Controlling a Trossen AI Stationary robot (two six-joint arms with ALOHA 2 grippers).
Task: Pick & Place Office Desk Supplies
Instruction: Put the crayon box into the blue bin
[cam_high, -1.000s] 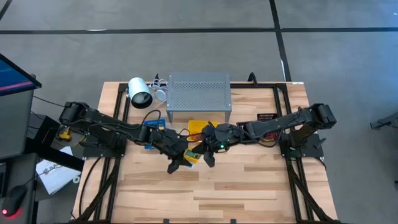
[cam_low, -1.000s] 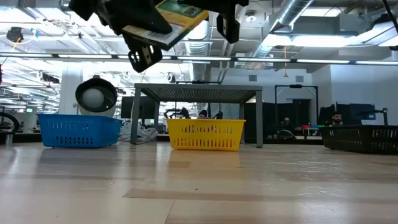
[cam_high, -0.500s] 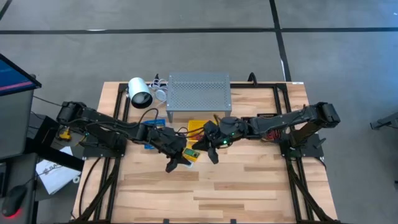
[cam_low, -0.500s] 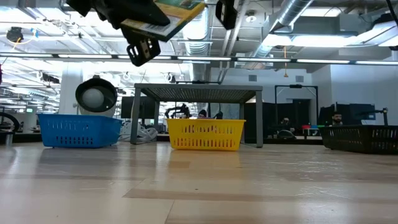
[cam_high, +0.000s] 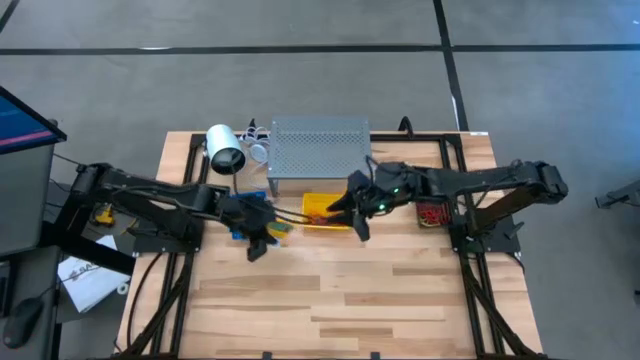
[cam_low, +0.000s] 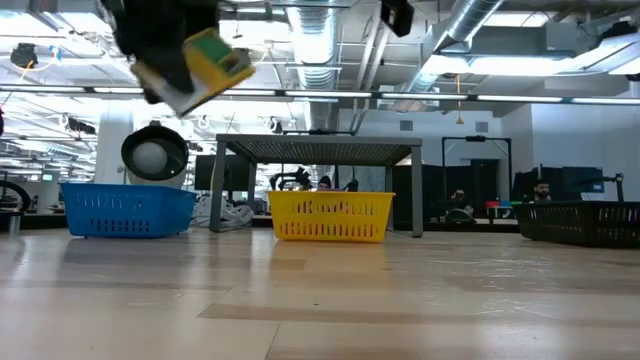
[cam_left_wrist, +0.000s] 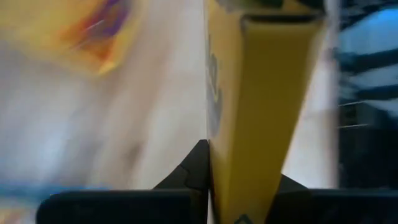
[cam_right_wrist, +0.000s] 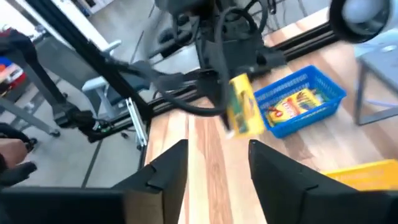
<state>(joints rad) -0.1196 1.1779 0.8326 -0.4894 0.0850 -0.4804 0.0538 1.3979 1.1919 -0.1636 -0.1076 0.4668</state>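
Standing at the table's far left edge was a white cylinder-shaped device (cam_high: 225, 149), and just right of it rose the grey perforated shelf (cam_high: 319, 156), with a yellow bin between it and the arms. Three bins showed across the table at low height: a blue bin (cam_low: 128, 209), a yellow bin (cam_low: 331, 216) under the shelf's front, and a black bin (cam_low: 583, 221) far to the right. From the right wrist, the blue bin (cam_right_wrist: 300, 100) already held at least one crayon box lying flat; how many lay there could not be told.

Above the table near the blue bin hung the left gripper (cam_high: 262, 228), its fingers pinched tight on a single yellow-green crayon box (cam_high: 278, 229). From the low camera that crayon box (cam_low: 205, 68) was well clear of the tabletop and tilted, its long axis slanting down toward the left. From the right wrist it hung nearly upright, long axis close to vertical, just beside the blue bin's near corner.

Farther right, the right gripper (cam_high: 358, 210) hovered over the yellow bin (cam_high: 322, 208) in front of the shelf, fingers spread apart and holding nothing. Red items lay in the black bin (cam_high: 431, 213) beneath the right arm; they were too small to count.
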